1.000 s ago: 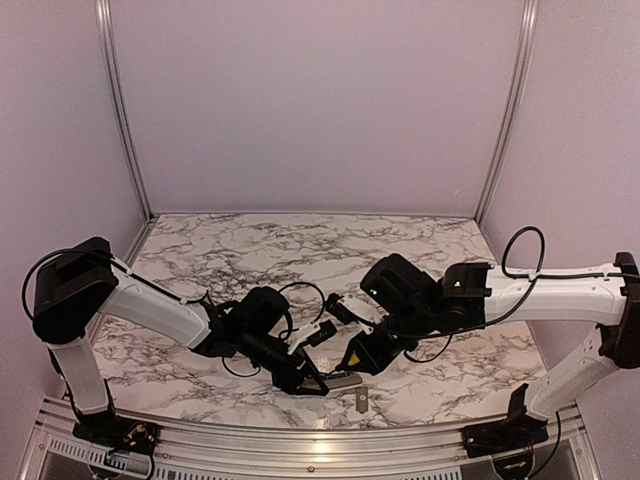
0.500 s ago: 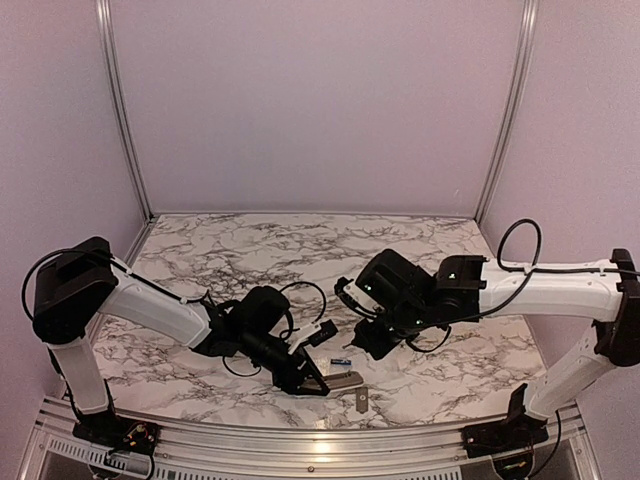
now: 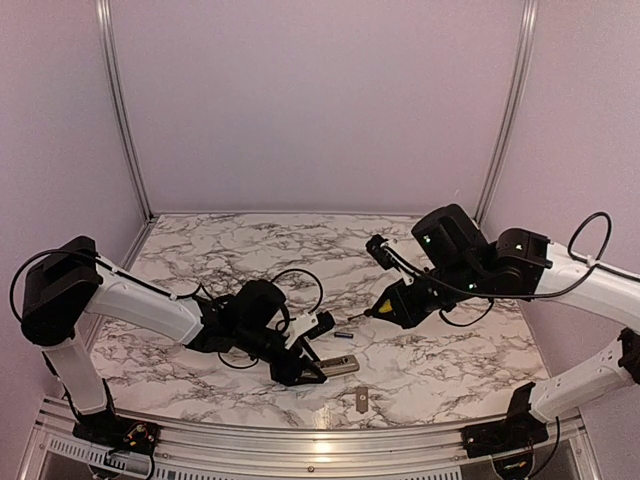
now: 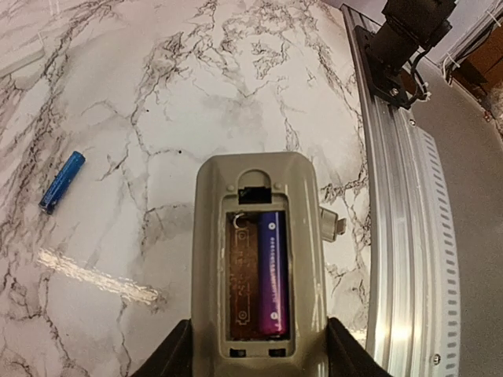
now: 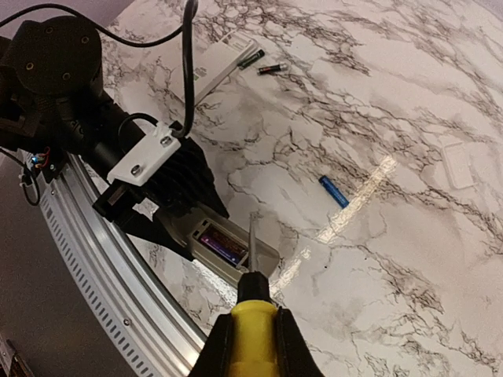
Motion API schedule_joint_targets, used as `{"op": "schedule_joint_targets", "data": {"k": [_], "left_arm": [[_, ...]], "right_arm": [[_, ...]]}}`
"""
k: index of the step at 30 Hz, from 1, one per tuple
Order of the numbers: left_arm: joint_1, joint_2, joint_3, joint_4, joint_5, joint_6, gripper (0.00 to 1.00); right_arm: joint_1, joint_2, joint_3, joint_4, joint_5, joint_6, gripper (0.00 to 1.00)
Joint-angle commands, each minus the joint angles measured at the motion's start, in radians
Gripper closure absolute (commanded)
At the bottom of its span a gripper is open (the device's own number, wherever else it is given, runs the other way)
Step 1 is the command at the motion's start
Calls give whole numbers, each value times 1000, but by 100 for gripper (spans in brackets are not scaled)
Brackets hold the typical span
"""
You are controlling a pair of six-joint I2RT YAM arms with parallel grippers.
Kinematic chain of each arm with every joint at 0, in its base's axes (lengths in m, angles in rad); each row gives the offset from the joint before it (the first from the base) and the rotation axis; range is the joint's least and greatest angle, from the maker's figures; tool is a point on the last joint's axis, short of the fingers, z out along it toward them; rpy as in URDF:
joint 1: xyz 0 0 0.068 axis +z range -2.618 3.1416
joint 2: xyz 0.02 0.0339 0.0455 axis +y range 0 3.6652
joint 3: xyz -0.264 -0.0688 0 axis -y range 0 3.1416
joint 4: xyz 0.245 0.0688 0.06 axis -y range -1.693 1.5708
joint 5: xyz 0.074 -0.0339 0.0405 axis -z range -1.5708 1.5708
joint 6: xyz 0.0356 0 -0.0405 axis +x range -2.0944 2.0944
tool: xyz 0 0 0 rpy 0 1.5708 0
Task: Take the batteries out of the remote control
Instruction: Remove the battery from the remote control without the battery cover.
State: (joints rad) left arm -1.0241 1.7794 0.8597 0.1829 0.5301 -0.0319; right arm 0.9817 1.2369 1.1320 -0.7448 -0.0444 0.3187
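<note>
**Marble table [image 4: 196, 71]: unloading half done**

My left claw [image 4: 258, 349] grips the beige remote control [image 4: 255, 196] at lower centre of the left wrist view, its bay uncovered. The seated battery [image 4: 272, 275] fills the right slot. The loose battery [image 4: 62, 181] lies mid-left on the marble. My right claw [image 5: 253, 345] is clamped on the yellow-handled screwdriver [image 5: 253, 314].

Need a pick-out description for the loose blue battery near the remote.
On the marble table, a grey remote sits clamped in the left pincer by the front rail. Just beyond it lies a blue battery, alone on bare marble, unlike the purple one seated in the remote's open compartment.
</note>
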Motion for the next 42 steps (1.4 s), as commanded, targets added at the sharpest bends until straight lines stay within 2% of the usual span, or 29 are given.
{"op": "schedule_joint_targets", "data": {"k": [1,7,16,25,42], "left_arm": [[-23,-86,-23,17,-132,242,100],[-55,-119,-56,45,-241,461,100],[-59,-169,-54,53,-371,670,100],[-67,-230,-60,7,-413,784,100],[-70,-277,-71,-36,-423,861,100]], "right_arm": [[-18,-54,0,-20,-221,-47,100],[-32,-33,-5,-48,-394,-111,100],[-55,86,29,-95,-462,-207,100],[-54,166,99,-81,-415,-233,100],[-62,192,141,-39,-282,-218,100]]}}
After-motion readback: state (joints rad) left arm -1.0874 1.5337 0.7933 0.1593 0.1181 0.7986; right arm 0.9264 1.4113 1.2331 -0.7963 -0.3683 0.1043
